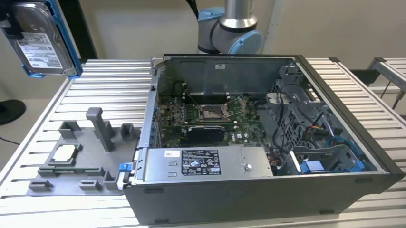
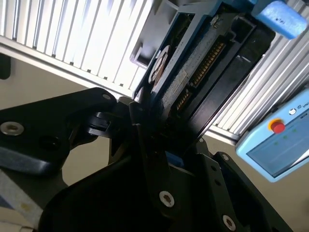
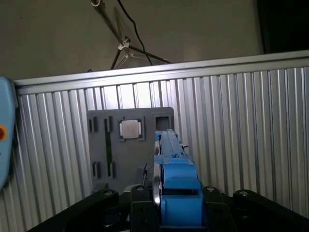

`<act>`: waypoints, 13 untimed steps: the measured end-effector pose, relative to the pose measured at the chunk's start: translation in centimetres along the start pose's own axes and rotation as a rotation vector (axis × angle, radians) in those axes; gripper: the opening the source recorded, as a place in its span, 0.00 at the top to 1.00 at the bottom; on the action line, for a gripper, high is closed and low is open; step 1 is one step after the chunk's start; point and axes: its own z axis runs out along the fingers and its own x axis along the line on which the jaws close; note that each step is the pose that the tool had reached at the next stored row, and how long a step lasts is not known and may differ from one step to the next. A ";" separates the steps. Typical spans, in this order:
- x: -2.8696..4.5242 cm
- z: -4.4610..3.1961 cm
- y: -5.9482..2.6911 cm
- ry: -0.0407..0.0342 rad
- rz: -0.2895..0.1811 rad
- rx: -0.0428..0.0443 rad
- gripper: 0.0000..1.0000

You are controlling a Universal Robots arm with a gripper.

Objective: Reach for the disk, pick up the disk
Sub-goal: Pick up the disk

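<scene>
The disk (image 1: 43, 42), a silver hard drive with a white label and blue side rails, hangs high above the table at the exterior view's far left. A black part of my gripper (image 1: 9, 23) shows at its upper left edge. In the first wrist view the disk (image 3: 173, 166) is seen edge-on, its blue rail standing between the black fingers of my gripper (image 3: 174, 200). In the second wrist view the disk (image 2: 203, 63) shows its circuit-board side, with my gripper (image 2: 157, 123) shut on its lower end.
An open computer case (image 1: 266, 194) fills the middle and right of the ribbed metal table (image 1: 108, 80). A grey fixture plate (image 1: 70, 171) holds a square CPU chip (image 1: 65, 153) and sits below the disk (image 3: 130, 145). A light-blue pendant (image 2: 277, 140) lies beyond the table edge.
</scene>
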 end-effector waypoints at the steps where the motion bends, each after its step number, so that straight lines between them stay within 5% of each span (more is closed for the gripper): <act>1: 0.00 -0.15 0.00 0.0000 0.000 0.0000 1.00; 13: 0.00 -1.89 -0.01 -0.0001 0.000 0.0000 1.00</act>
